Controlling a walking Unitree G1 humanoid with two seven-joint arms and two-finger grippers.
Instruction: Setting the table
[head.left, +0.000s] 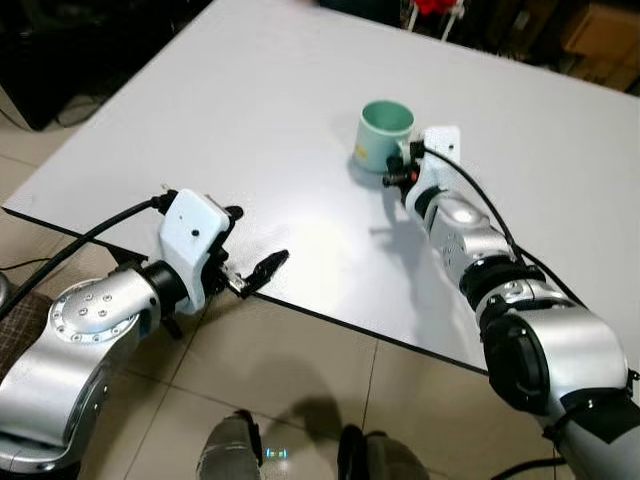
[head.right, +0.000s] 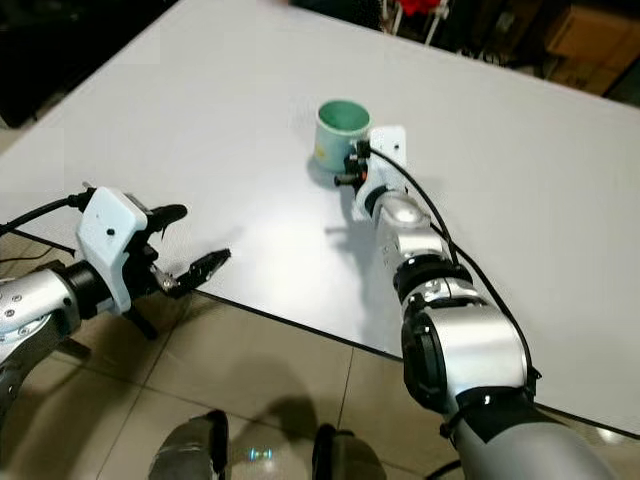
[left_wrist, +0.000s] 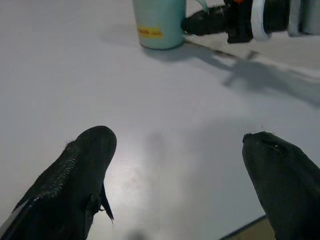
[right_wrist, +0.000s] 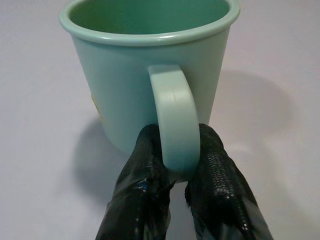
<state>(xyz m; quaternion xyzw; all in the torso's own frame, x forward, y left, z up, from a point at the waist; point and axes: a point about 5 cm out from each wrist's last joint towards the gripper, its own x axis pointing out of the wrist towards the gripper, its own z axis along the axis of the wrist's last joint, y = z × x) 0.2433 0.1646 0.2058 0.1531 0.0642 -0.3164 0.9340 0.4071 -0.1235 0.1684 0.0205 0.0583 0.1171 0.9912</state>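
While the mug (right_wrist: 150, 75) stands upright on your table (head.left: 250, 120), your right gripper (right_wrist: 177, 172) has its jaws pinched on the handle; your left gripper (head.left: 255, 245) waits wide open at the near edge

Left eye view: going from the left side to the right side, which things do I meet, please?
Left gripper, open at the near table edge → bare middle of the white table → green mug → right gripper, shut on the mug's handle.
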